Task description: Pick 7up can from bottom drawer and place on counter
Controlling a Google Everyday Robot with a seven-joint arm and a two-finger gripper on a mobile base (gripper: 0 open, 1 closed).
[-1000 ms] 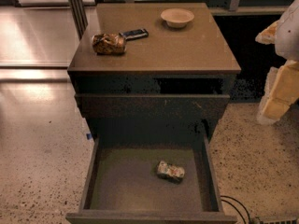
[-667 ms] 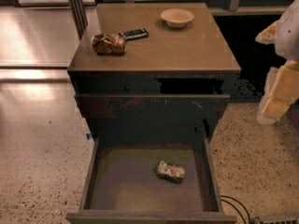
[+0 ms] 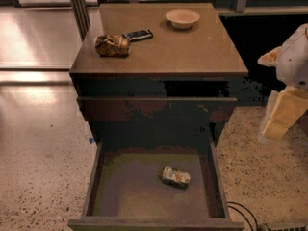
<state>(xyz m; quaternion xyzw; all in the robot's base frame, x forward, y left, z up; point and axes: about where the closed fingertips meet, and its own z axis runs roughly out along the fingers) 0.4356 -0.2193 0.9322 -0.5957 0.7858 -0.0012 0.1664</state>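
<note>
The 7up can lies on its side on the floor of the open bottom drawer, a little right of the middle. The drawer is pulled far out of the dark cabinet. The counter is the brown top above it. My gripper hangs at the right edge of the view, beside the cabinet and well above and to the right of the can. It holds nothing that I can see.
On the counter lie a brown-gold shiny packet, a flat black phone-like slab and a shallow pale bowl. A narrower drawer front sits under the top. A black cable lies on the speckled floor.
</note>
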